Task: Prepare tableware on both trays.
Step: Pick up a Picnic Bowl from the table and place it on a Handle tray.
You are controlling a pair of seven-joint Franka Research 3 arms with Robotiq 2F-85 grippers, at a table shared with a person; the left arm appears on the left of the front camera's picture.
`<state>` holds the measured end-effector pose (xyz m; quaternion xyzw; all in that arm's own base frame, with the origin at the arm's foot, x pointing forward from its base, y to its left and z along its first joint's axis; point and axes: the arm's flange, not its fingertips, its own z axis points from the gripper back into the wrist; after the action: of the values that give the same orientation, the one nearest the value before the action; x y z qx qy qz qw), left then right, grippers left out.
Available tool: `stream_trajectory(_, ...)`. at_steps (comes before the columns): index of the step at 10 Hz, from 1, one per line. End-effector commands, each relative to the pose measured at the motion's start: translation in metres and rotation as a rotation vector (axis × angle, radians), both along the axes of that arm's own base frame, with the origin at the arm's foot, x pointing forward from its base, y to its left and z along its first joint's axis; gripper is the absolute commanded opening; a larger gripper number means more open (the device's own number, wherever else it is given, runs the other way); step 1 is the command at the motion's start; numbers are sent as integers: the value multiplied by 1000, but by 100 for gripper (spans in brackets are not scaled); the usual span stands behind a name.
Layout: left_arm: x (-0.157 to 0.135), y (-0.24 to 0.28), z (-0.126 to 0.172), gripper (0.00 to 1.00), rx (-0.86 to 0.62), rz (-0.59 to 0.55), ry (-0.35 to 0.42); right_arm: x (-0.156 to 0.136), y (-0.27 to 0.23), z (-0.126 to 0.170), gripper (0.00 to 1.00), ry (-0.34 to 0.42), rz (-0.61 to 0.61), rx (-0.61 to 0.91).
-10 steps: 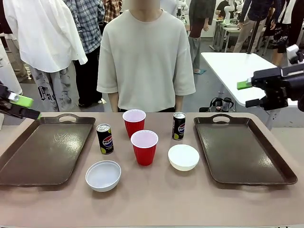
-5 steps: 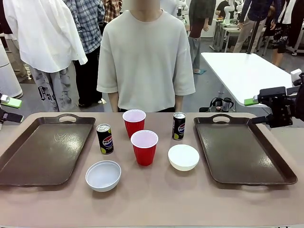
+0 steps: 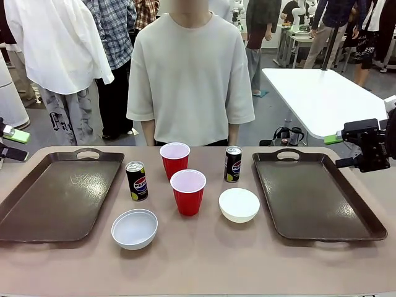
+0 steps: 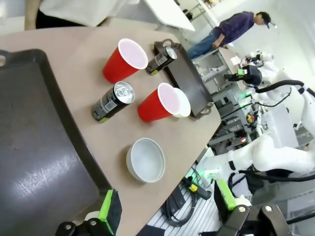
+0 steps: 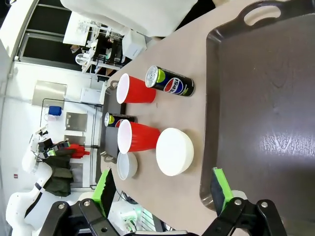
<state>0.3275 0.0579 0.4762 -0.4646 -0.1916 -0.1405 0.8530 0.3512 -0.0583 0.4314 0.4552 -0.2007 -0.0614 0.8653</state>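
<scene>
Status: left gripper [image 4: 166,204] has its jaws wide apart with nothing between them. It hangs off the left side of the table [image 3: 198,263], above table level, just beyond the far-left corner of left tray [image 3: 55,198]. Right gripper [image 5: 162,186] is likewise spread wide and holds nothing, hanging past the right rim of right tray [image 3: 315,192] near its far end. Neither gripper touches anything. The trays lie flat at either side of the table, handle cut-outs at the far rims. All six pieces stand upright on the bare tabletop between the trays, off both. Far cup [image 3: 175,159] is at the far middle, just in front of the person [image 3: 190,74]. Near cup [image 3: 188,192] is just robot-side of it, slightly right. Left can [image 3: 137,180] is left of the cups, near left tray's right rim. Right can [image 3: 232,164] is right of far cup, near right tray's far-left corner. Left bowl [image 3: 134,229] sits robot-side of left can, nearest the robot. Right bowl [image 3: 239,205] sits just right of near cup, robot-side of right can, with a small gap between bowl and cup in the front view. The person stands centred at the far edge, arms down, hands hidden behind the table.
</scene>
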Motion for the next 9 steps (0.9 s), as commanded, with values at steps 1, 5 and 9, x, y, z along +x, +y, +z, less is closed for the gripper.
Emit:
stream_trajectory(1,0,3,-1,100,-36,7,-7,4,1,-3,100,-6,3,29)
stream_trajectory(5,0,3,-1,100,-36,7,-7,4,1,-3,100,-6,3,29)
stream_trajectory(9,0,3,-1,100,-36,7,-7,4,1,-3,100,-6,3,29)
